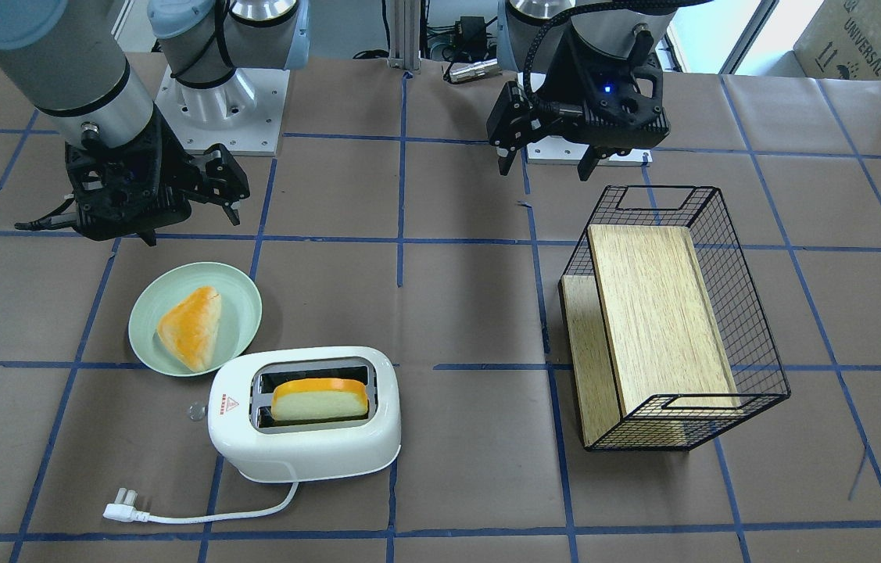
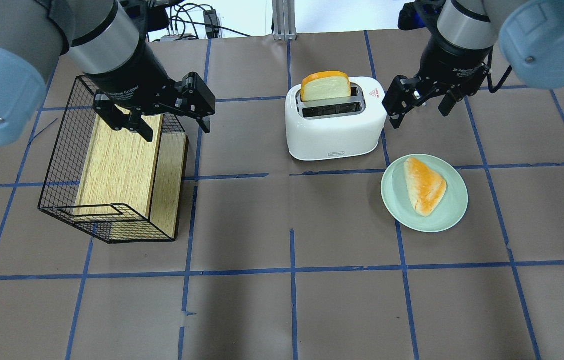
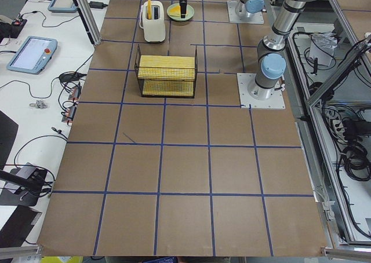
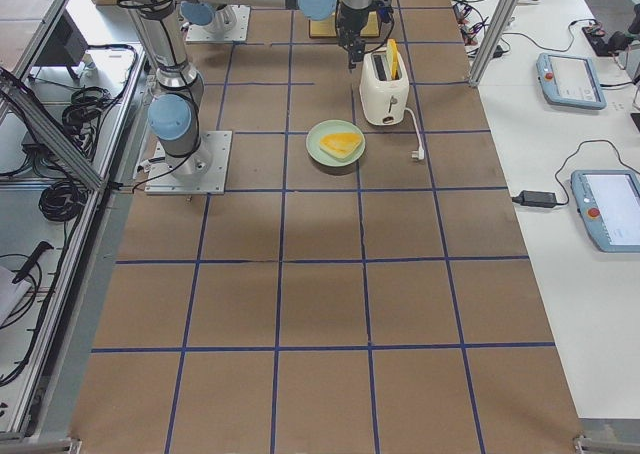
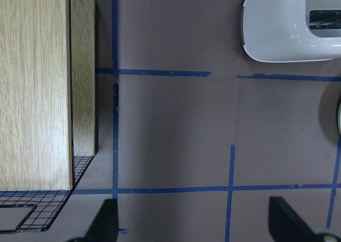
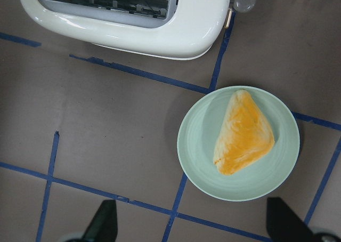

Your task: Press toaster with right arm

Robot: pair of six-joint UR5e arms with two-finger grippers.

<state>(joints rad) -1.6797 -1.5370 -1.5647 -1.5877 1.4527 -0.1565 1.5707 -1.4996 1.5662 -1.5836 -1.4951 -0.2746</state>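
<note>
The only print on the toaster [image 2: 334, 122] that I can make out is a red warning triangle [image 1: 230, 404] on top at one end, with a line of red characters under it too small to read. There is also a tiny grey mark low on its long side, likewise unreadable. White lettering on the left wrist collar [image 2: 124, 92] ends in "Gripper". A cardboard box [image 1: 862, 35] past the table's corner reads "UNIVERSAL".

The toaster stands upright near the far middle of the table [image 2: 287, 300] with a yellow-crusted bread slice [image 2: 325, 86] sticking out of one slot. A clear round knob [image 1: 195, 412] sits at its sticker end, and its white cord and plug [image 1: 123, 512] lie loose on the table. The right hand [image 2: 418, 117] hangs spread wide near that sticker end, apart from it and holding nothing. Just beside the toaster is a pale green plate [image 2: 454, 210] with a triangular bun [image 2: 424, 185].

The left hand [image 2: 177, 133] is also spread wide and empty, over the rim of a black wire basket [image 2: 61, 165] holding wooden boards [image 2: 116, 165].

The table is covered in brown paper crossed by a blue tape grid. White benches alongside carry teach pendants [image 3: 32, 51] and loose cables.
</note>
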